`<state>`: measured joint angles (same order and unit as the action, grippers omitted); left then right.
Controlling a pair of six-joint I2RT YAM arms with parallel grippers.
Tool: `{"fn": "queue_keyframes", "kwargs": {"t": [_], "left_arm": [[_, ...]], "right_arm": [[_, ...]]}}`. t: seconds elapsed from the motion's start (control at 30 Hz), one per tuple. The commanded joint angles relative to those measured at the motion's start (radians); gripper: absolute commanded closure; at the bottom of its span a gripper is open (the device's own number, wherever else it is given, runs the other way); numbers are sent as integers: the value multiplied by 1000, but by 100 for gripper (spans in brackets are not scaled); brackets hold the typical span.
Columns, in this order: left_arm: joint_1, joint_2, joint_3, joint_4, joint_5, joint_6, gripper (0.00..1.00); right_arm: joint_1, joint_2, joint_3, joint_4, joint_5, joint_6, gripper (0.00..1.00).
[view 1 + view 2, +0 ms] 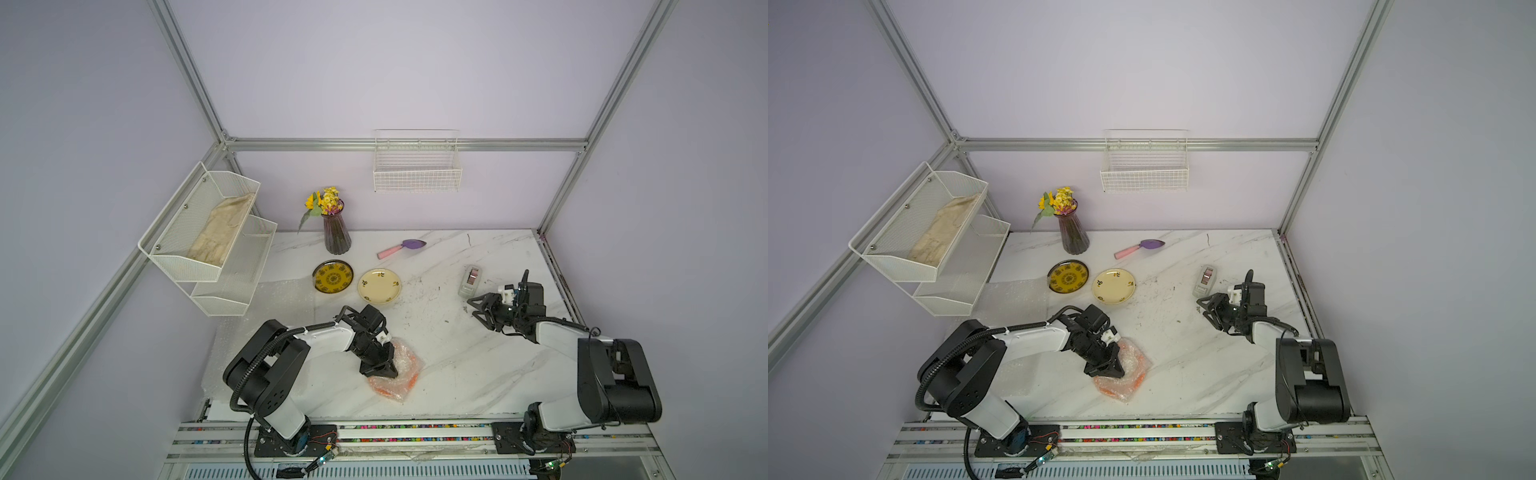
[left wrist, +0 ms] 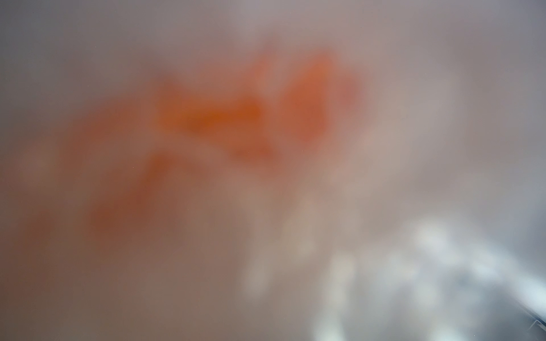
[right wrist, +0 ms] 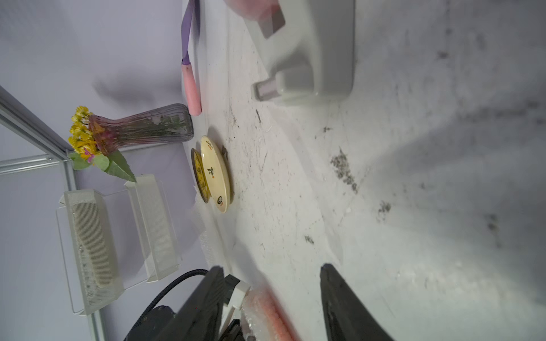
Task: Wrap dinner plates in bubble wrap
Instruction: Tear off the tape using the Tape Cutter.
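The orange dinner plate lies bundled in crinkly bubble wrap [image 1: 405, 376] [image 1: 1133, 374] near the table's front middle. My left gripper [image 1: 380, 369] [image 1: 1106, 369] is shut and presses down on that bundle; whether it pinches the wrap is hidden. The left wrist view is only an orange and whitish blur. My right gripper [image 1: 473, 308] [image 1: 1205, 308] [image 3: 270, 268] hangs open and empty at the right, beside the tape dispenser. The yellow patterned plate [image 1: 333, 277] [image 1: 1068, 277] and the cream flowered plate [image 1: 379, 286] [image 1: 1113, 286] [image 3: 215, 174] lie bare side by side. A flat bubble wrap sheet [image 1: 274, 299] [image 1: 1013, 299] covers the table's left.
A grey tape dispenser [image 1: 470, 280] [image 3: 310, 59] stands just beyond my right gripper. At the back are a vase of flowers [image 1: 336, 232] and a purple scoop with a pink handle [image 1: 401, 247]. A white mesh rack [image 1: 208, 237] holding beige cloth overhangs the left edge.
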<state>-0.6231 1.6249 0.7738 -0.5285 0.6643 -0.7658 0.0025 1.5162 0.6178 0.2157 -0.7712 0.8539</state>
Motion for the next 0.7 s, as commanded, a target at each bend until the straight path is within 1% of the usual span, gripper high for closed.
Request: {"fn": "queue_keyframes", "kwargs": {"t": [0.0,0.1,0.13,0.2,0.33,0.4,0.47,0.53,0.67], "left_arm": [[-6,-2,-47,-84,-94,10,90],[-6,0,-44,-84,-92,6,90],[-5,1,-42,-84,-92,6,90],[-5,0,-41,-84,-92,4,90],[-9,3,-38,-84,-91,0,90],[-12,3,-38,-84,-89,-3,90],[-13,2,-37,-84,-91,-5,90],[-15,3,-37,-84,-91,-7,90],[-18,3,-35,-84,-92,-9,90]], "right_arm": [[0,104,45,96,41,-108,47],[0,223,63,299,1,-26,50],[-1,246,68,336,2,-13,51],[1,279,82,387,14,-4,53],[-1,344,118,452,18,20,54],[0,374,126,502,10,45,57],[-1,386,126,533,7,70,64],[-1,378,123,518,15,69,73],[1,347,125,372,56,27,93]]}}
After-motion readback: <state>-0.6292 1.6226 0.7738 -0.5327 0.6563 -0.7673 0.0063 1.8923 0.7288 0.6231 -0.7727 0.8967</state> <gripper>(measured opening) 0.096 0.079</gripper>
